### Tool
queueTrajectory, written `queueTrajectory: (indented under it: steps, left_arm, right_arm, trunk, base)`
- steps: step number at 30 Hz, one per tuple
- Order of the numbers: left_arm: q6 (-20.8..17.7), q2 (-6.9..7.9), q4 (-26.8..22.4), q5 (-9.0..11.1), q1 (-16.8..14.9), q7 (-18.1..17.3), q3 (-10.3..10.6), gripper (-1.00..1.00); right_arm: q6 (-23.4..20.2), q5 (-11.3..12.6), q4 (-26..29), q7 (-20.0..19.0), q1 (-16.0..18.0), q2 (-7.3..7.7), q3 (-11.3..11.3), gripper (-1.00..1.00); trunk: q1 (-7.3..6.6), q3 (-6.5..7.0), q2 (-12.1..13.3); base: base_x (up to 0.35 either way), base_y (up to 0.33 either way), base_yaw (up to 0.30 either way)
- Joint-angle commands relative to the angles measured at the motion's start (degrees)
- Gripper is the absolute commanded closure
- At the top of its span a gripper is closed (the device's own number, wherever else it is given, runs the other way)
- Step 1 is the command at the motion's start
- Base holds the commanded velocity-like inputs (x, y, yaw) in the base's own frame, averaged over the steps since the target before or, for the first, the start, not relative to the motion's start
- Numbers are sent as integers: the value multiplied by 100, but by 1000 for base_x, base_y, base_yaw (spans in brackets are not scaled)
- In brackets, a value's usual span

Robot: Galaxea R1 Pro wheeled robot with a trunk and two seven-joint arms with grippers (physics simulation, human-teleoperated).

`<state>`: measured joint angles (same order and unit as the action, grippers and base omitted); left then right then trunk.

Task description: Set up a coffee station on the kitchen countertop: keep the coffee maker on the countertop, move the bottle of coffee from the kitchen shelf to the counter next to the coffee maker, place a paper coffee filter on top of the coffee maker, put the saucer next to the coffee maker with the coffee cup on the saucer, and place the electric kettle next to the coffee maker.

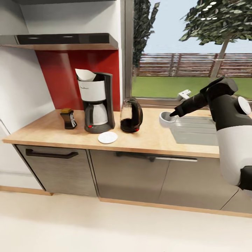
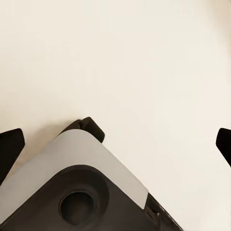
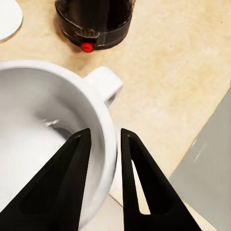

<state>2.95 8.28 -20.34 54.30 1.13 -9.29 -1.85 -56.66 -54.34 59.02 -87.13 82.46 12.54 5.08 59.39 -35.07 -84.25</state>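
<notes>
The kitchen countertop [image 1: 154,138] is a long slab of pale wood grain above grey cabinet fronts, backed by a glossy red wall panel and a window. On it stands the coffee maker [image 1: 97,103], a tall black machine with a white upper body and a steel carafe, and the paper coffee filter [image 1: 85,74], a thin white cone, sits in its top. Just to its left is the bottle of coffee [image 1: 68,118], small, dark and flared with a gold cap. To its right stands the electric kettle [image 1: 131,115], a rounded glass jug on a black base with a small red switch. The saucer [image 1: 107,137], a flat white round plate, lies in front, between machine and kettle. Farther right, in the air by the edge of a grey steel sink [image 1: 196,131], hangs the coffee cup [image 1: 167,119], smooth white with a loop handle. The right gripper [image 3: 103,144] has its two black tapered fingers clamped on the cup's wall, one inside and one outside. The left gripper [image 2: 115,144] hangs over pale floor, its dark fingertips spread wide apart.
</notes>
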Motion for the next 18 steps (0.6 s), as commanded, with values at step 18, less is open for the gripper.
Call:
queueTrajectory:
  steps: [18]
  left_arm:
    - [0, 4, -2, 38, 1, -29, -11, -100]
  right_arm:
    - [-60, -50, -83, -67, 7, 5, 19, 100]
  trunk:
    - [0, 21, -3]
  base:
    - [0, 192, -91]
